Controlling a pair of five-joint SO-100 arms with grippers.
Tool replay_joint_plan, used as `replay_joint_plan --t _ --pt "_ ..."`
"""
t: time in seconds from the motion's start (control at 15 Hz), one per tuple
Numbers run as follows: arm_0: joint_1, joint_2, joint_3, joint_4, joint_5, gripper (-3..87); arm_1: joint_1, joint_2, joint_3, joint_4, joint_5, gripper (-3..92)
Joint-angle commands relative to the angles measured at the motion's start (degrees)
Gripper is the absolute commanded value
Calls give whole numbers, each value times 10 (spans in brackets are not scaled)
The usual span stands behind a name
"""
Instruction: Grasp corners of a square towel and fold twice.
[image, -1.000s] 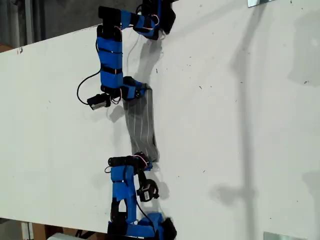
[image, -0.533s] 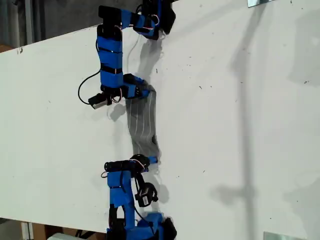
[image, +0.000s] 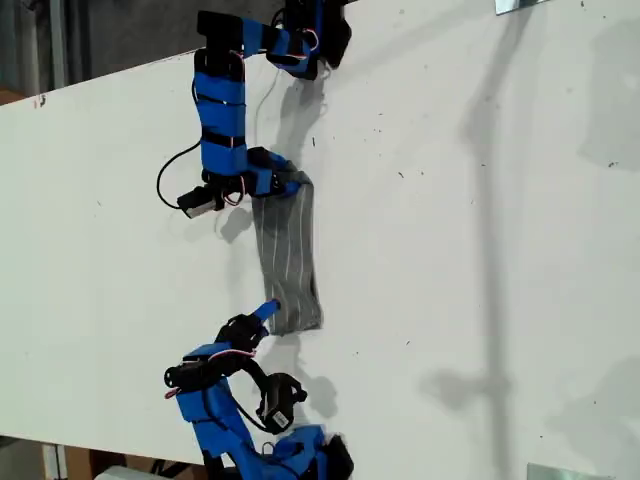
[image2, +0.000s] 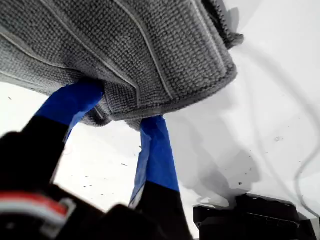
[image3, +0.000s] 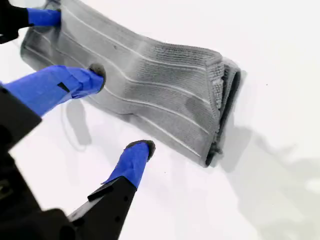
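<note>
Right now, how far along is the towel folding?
Done, it seems: the towel lies on the table as a narrow strip, with several layers stacked at one end, so both folds look made. In hand: nothing; my first gripper is part open at the other end. My second gripper is open beside the layered end, off the cloth. Left: pull both arms clear.

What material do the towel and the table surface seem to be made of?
The towel looks like soft knitted or looped cloth, matte grey with thin white stripes; its fuzzy nap and thick folded edge suggest this. The table seems a hard, smooth white board, perhaps laminate, with small dark scuffs.
</note>
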Motion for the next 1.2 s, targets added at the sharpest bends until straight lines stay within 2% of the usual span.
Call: replay_joint_plan --t 0.0,0.2,0.27,0.4,0.6,0.73,0.87,1.13 --pt "-16 83 22 9 -12 253 -12 29 -3 0 4 209" --pt "-16 78 43 0 -40 251 -5 46 -7 18 3 224" --pt "-4 75 41 -4 -47 251 -4 56 -7 30 0 296" --pt "23 77 32 -5 -62 251 -23 96 -6 62 8 358" --pt "63 80 29 -7 -89 250 -19 191 25 92 18 356" --pt "93 87 36 -8 -113 246 14 229 75 68 12 364" --pt "128 112 55 -23 -139 244 44 175 96 9 -4 370" --pt "173 127 88 -49 -164 256 78 28 5 -26 -45 386"
